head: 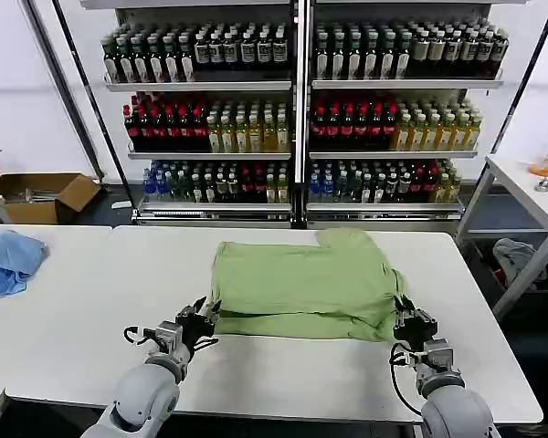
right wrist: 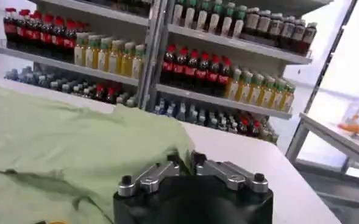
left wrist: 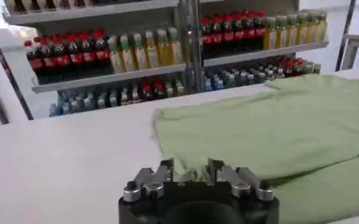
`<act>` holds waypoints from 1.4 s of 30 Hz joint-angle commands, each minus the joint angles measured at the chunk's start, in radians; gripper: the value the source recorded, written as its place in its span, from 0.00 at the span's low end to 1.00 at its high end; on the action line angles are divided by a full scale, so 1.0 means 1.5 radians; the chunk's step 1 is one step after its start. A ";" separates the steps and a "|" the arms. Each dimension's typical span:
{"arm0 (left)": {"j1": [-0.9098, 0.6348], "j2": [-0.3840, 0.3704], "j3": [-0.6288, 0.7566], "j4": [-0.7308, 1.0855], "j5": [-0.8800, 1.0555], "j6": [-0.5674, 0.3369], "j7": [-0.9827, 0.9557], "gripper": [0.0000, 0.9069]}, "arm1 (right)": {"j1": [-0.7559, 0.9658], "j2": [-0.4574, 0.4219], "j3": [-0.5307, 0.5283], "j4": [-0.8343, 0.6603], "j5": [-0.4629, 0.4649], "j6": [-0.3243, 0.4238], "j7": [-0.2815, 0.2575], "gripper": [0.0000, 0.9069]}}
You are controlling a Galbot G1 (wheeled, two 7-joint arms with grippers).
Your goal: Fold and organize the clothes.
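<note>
The light green shirt (head: 301,287) lies flat near the middle of the white table (head: 91,310), folded into a rough rectangle with a doubled band along its near edge. My left gripper (head: 202,317) sits at the shirt's near left corner. In the left wrist view that gripper (left wrist: 191,167) is open, with the shirt (left wrist: 270,122) edge lying just beyond and below its fingers. My right gripper (head: 405,316) is at the near right corner. The right wrist view shows it (right wrist: 186,161) shut on a pinch of the shirt (right wrist: 63,140). The printed front is hidden.
A light blue cloth (head: 7,260) is bunched at the table's far left. Shelves of bottles (head: 301,119) stand behind the table. A cardboard box (head: 46,193) is on the floor at the left. A side table (head: 530,192) and a grey-green heap (head: 521,260) are at the right.
</note>
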 commanded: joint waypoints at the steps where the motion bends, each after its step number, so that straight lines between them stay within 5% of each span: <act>1: 0.061 0.004 -0.024 -0.039 0.002 -0.006 -0.014 1.00 | -0.089 0.015 0.040 0.060 -0.002 -0.001 0.005 1.00; 12: 0.050 -0.008 -0.015 -0.004 -0.006 0.001 -0.024 1.00 | -0.117 0.045 0.050 0.052 0.080 -0.062 0.048 1.00; 13: 0.049 -0.009 -0.013 -0.004 -0.007 0.001 -0.024 0.76 | -0.112 0.045 0.047 0.049 0.087 -0.068 0.049 1.00; 14: 0.048 -0.009 -0.012 -0.003 -0.006 0.001 -0.024 0.62 | -0.105 0.045 0.045 0.040 0.100 -0.074 0.050 0.84; 15: 0.047 -0.010 -0.008 -0.001 -0.007 0.001 -0.023 0.31 | -0.091 0.044 0.039 0.029 0.115 -0.080 0.052 0.51; 16: 0.045 -0.011 -0.006 0.001 -0.008 0.001 -0.024 0.03 | -0.083 0.045 0.035 0.018 0.127 -0.083 0.054 0.04; 42: 0.040 -0.013 -0.011 0.010 -0.107 0.015 0.002 0.02 | -0.058 0.010 0.017 0.019 0.199 -0.082 0.058 0.00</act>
